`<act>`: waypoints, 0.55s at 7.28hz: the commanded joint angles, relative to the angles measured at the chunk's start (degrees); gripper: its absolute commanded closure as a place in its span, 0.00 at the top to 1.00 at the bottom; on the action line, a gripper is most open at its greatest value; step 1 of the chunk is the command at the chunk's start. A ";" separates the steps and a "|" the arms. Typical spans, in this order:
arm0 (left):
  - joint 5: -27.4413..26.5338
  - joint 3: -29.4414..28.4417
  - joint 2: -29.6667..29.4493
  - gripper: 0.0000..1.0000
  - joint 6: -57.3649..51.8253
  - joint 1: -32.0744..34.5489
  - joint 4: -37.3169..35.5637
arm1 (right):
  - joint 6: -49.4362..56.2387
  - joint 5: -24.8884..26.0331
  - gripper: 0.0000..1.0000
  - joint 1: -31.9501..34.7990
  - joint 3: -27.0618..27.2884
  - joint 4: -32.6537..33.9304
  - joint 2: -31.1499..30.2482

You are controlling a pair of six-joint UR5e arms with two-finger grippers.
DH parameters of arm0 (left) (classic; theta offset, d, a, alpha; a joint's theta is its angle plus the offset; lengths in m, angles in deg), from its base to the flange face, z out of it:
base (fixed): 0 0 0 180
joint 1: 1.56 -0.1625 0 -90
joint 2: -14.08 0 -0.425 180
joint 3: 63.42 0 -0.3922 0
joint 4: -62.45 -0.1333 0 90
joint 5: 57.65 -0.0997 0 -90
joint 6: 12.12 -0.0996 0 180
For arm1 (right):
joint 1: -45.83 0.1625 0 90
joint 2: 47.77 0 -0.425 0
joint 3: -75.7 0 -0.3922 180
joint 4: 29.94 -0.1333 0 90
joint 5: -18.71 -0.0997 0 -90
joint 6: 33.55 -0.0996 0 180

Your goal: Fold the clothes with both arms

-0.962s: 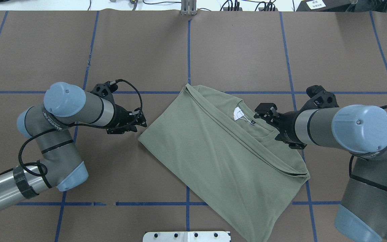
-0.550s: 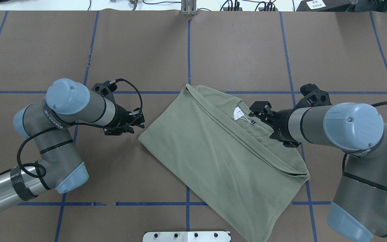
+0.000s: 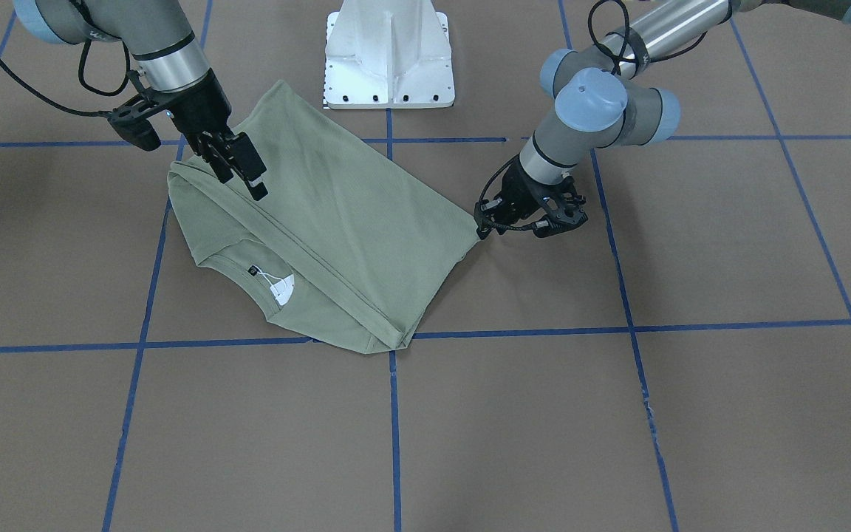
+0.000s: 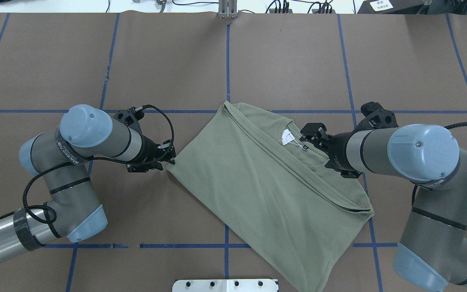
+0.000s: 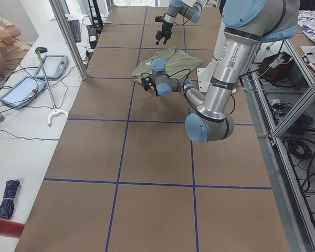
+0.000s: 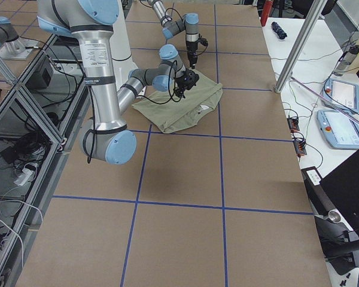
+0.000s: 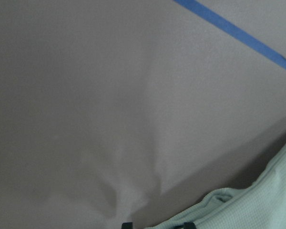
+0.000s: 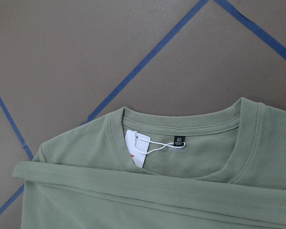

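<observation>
The clothes, one sage-green shirt (image 4: pixel 266 190), lie folded and slanted on the brown table, collar to the right. A white hang tag (image 8: pixel 136 150) and dark neck label (image 8: pixel 179 141) show inside the collar. My left gripper (image 4: pixel 171 158) sits low at the shirt's left corner (image 3: pixel 473 222). In the left wrist view its two fingertips (image 7: pixel 126 224) stand apart, with the shirt's edge (image 7: pixel 219 202) between them. My right gripper (image 3: pixel 244 176) hangs open well above the shirt near the collar and shoulder, holding nothing.
The white base mount (image 3: pixel 388 52) stands right beside the shirt's near end. Blue tape lines (image 4: pixel 227 61) cross the table. A side bench with tablets (image 5: pixel 55 65) and a seated person (image 5: pixel 2 47) lies beyond the far edge.
My left gripper has moved toward the shirt's left corner and now touches it. My right gripper has slid a little leftward over the collar area. The shirt has not moved.
</observation>
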 commanded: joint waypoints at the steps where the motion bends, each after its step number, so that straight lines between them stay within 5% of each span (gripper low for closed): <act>1: 0.08 -0.31 -0.31 0.41 0.00 -0.57 0.00 | 0.09 -0.02 1.00 -0.02 -0.36 -0.17 0.00; 3: 0.08 -0.31 -0.48 0.00 -0.09 -0.57 0.00 | 0.09 -0.02 1.00 -0.02 -0.53 -0.25 0.09; 4: 0.08 -0.40 -0.57 0.00 -0.43 -0.57 0.00 | 0.09 -0.10 1.00 -0.02 -0.79 -0.17 0.09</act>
